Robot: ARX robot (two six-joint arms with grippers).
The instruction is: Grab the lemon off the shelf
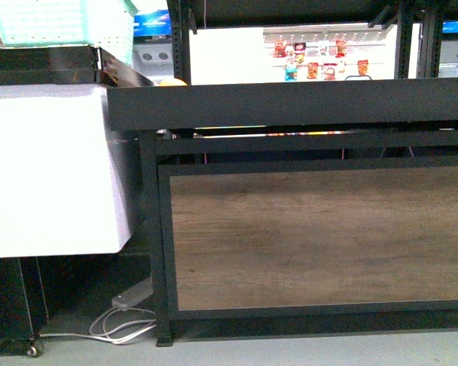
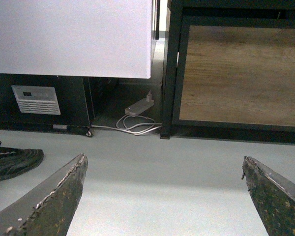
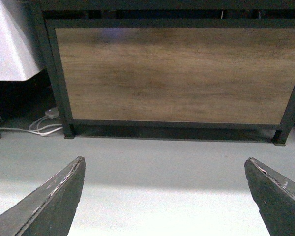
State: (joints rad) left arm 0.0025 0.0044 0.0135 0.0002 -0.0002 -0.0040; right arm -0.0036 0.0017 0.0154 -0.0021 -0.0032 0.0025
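Observation:
The shelf is a black metal stand with a wide dark tray and a brown wood-grain lower panel, straight ahead in the front view. A small yellow-orange sliver of fruit shows over the tray's rim at the left; I cannot tell whether it is the lemon. Neither arm shows in the front view. My left gripper is open and empty, low over the grey floor, facing the shelf's left leg. My right gripper is open and empty, low over the floor, facing the wood panel.
A white cabinet stands left of the shelf, with a power strip and white cable on the floor between them. A dark shoe lies on the floor at the left. A green basket sits above the cabinet.

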